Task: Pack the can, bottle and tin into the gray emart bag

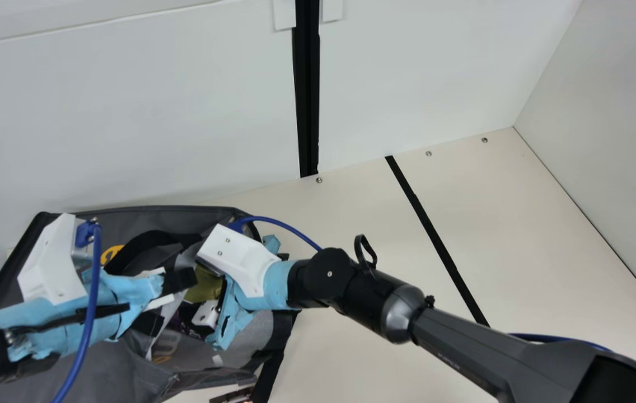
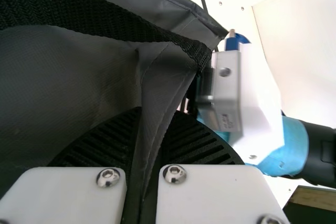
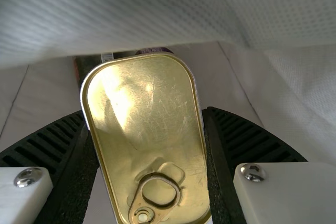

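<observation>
In the main view the gray bag stands open at the lower left. My left gripper is at its near rim; in the left wrist view that gripper is shut on a fold of the bag. My right gripper reaches down inside the bag, holding the gold tin. In the right wrist view the tin, pull ring showing, sits between the two fingers of the right gripper. Beyond it peek a dark item and a purple-topped one; which is can or bottle I cannot tell.
The pale bag lining hangs close over the tin. A black strap runs along the bag's side. White walls stand behind the bag, and the cream table stretches to its right.
</observation>
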Controlling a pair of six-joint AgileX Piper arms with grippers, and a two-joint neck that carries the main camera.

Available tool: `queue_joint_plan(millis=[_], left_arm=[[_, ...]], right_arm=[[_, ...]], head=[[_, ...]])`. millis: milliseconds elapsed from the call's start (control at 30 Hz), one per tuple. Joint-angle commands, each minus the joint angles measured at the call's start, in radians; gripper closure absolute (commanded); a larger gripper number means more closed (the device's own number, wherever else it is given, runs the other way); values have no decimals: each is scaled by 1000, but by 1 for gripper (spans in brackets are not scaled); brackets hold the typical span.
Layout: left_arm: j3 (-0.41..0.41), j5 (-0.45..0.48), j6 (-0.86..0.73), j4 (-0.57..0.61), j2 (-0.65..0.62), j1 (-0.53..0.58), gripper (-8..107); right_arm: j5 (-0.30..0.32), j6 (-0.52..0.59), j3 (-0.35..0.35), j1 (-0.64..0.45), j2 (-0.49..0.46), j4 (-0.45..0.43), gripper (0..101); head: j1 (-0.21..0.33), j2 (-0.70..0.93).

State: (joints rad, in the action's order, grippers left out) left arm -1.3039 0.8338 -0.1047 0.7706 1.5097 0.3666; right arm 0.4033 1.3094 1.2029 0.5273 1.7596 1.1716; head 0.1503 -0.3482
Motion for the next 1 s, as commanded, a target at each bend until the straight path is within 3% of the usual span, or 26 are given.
queue_joint_plan(millis=[0,767,967], left_arm=[[0,0,0,0,0,0,89],[0,-2,0,0,0,0,89],[0,-2,0,0,0,0,89]], right_arm=[[6,23,5,-4,12,23,101],[16,199,1,-49,101,184,101],[16,234,-5,-56,108,224,81]], head=[[24,-1],[24,-1],[24,-1]])
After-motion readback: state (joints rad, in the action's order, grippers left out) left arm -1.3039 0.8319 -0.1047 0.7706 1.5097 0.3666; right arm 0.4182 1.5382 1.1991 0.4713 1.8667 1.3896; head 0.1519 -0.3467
